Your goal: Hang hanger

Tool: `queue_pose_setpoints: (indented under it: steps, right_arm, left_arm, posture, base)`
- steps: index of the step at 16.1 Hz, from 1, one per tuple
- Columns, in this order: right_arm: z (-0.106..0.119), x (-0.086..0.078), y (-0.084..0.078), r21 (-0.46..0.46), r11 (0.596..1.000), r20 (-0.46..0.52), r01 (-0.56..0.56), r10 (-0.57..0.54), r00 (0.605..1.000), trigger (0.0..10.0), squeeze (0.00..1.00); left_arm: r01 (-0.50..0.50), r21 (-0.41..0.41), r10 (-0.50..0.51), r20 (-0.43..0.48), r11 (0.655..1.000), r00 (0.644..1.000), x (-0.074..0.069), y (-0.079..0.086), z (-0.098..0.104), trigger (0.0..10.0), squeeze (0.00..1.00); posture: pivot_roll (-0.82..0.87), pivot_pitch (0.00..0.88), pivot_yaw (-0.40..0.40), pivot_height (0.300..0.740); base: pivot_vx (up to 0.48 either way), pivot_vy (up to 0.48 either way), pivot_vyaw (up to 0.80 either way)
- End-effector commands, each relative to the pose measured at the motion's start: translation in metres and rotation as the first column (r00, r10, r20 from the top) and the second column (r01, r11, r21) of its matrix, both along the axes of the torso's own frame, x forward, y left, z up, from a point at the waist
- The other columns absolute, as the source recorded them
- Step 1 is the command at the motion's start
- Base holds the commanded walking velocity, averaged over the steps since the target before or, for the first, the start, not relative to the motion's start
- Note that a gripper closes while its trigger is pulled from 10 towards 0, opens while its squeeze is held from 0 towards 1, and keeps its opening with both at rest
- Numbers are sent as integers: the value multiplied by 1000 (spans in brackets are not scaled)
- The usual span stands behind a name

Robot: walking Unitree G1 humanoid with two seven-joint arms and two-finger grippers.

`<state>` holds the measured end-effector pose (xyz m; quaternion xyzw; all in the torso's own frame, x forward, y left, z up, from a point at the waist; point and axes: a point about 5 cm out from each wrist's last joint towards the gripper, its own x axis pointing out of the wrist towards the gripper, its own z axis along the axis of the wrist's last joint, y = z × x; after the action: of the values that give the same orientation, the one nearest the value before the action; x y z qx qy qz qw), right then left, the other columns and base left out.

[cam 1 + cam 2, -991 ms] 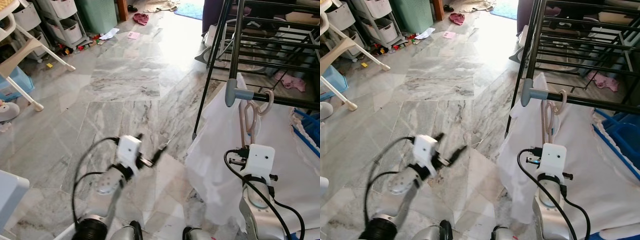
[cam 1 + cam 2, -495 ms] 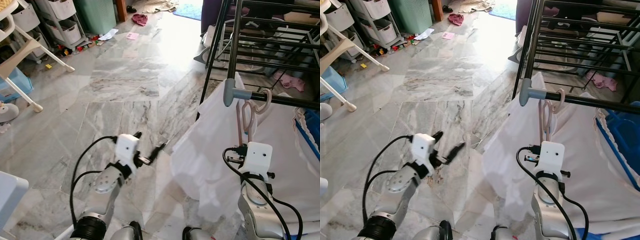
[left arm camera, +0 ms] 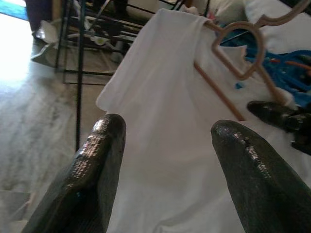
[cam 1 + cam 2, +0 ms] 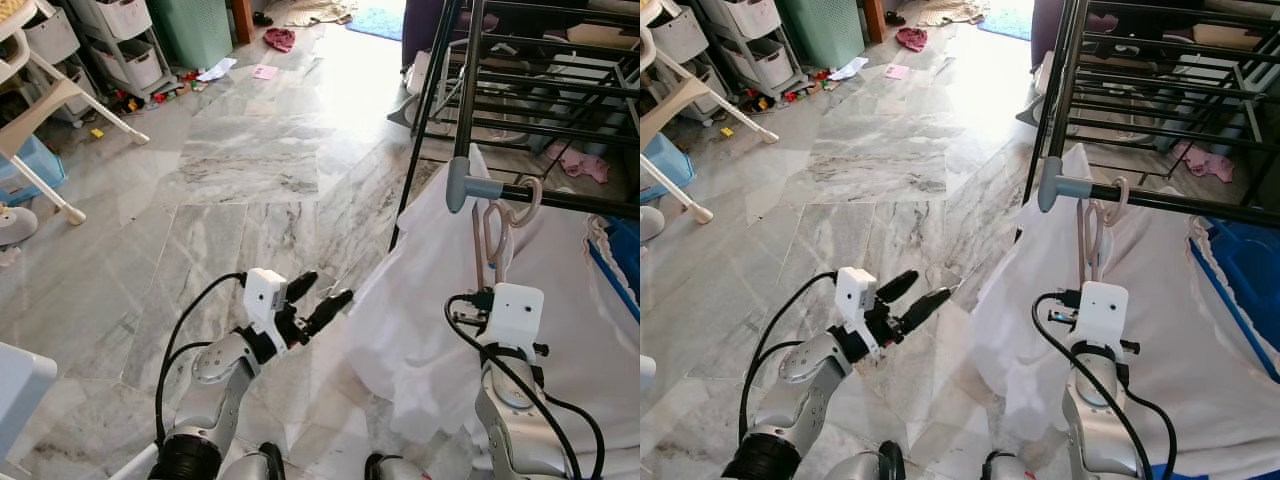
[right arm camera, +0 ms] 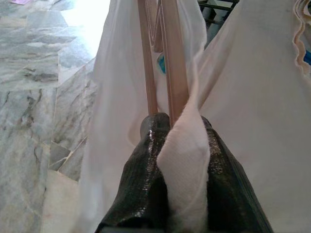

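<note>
A beige hanger (image 4: 495, 228) carries a white garment (image 4: 420, 320), and its hook sits over the black rail (image 4: 575, 203) just past the grey end cap (image 4: 461, 184). Right below the hook, my right gripper (image 5: 177, 141) is shut on the hanger's bars together with a fold of the white cloth. My left gripper (image 4: 320, 296) is open and hovers well above the floor, its fingers aimed at the garment's left edge and a little apart from it. The left wrist view looks between its fingers at the hanger (image 3: 233, 63) and the garment (image 3: 165, 136).
The black drying rack (image 4: 470, 60) stands behind the rail. A blue basket (image 4: 618, 250) sits at the far right. A white high chair (image 4: 45, 110), drawer units (image 4: 130, 50) and a green bin (image 4: 195, 30) line the left. Marble floor (image 4: 250, 170) lies open ahead.
My left gripper has risen and swung right toward the garment. The garment's lower edge has swayed left. The right gripper has kept its hold in place.
</note>
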<state>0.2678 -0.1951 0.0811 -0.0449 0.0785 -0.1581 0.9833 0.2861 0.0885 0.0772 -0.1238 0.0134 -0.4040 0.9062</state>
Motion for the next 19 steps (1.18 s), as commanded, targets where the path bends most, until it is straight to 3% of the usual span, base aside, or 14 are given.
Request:
queue_pose_setpoints:
  steps: [1,2,3,4,5,7,11,15,17,18,19]
  right_arm:
    - [-3,-2,1,11,1000,-9,10,-10,1000,10000,0]
    - [-3,-2,1,12,1000,-9,10,-10,1000,10000,0]
    - [-3,-2,3,14,1000,-9,8,-8,1000,10000,0]
    - [-3,-2,3,15,1000,-9,6,-6,1000,10000,0]
    - [-3,-2,4,15,1000,-9,5,-5,1000,10000,0]
    - [-3,-2,5,16,1000,-7,4,-4,1000,10000,0]
    - [-4,-2,6,17,1000,-7,6,-6,1000,10000,0]
    - [-5,-3,6,19,1000,-9,10,-9,1000,10000,0]
    - [-6,-3,6,17,1000,-8,10,-10,1000,10000,0]
    - [-5,-2,6,17,1000,-6,8,-8,1000,10000,0]
    - [-5,-2,7,16,1000,-4,6,-6,1000,10000,0]
  left_arm:
    - [24,-6,-24,11,1000,1000,2,0,7,0,0]
    - [49,17,-50,25,999,998,4,-2,11,627,0]
    - [69,16,-69,10,997,998,6,-5,13,10000,0]
    - [99,-14,-99,7,995,995,6,-7,16,10000,0]
    - [138,-34,-138,-2,990,990,5,-9,17,0,0]
    - [258,-45,-260,-45,965,965,0,-14,16,0,0]
    - [362,-44,-365,-84,931,927,-4,-17,15,0,0]
    - [385,-50,-388,-87,922,918,-4,-17,18,0,0]
    - [357,-24,-358,-68,934,931,-1,-19,20,0,0]
    - [288,17,-287,-42,958,957,5,-17,20,1569,0]
    - [254,12,-253,-44,967,966,7,-16,19,10000,1000]
  posture:
    - [-141,185,66,740]
    - [-141,186,66,740]
    - [-139,186,69,740]
    - [-138,187,70,740]
    - [-139,186,72,740]
    - [-140,187,75,740]
    - [-142,191,84,740]
    - [-145,190,89,740]
    - [-144,185,87,740]
    - [-144,183,87,740]
    - [-144,183,87,740]
  base:
    - [0,0,0]
    - [0,0,0]
    - [0,0,0]
    - [0,0,0]
    - [0,0,0]
    - [0,0,0]
    - [0,0,0]
    - [0,0,0]
    - [0,0,0]
    - [0,0,0]
    - [0,0,0]
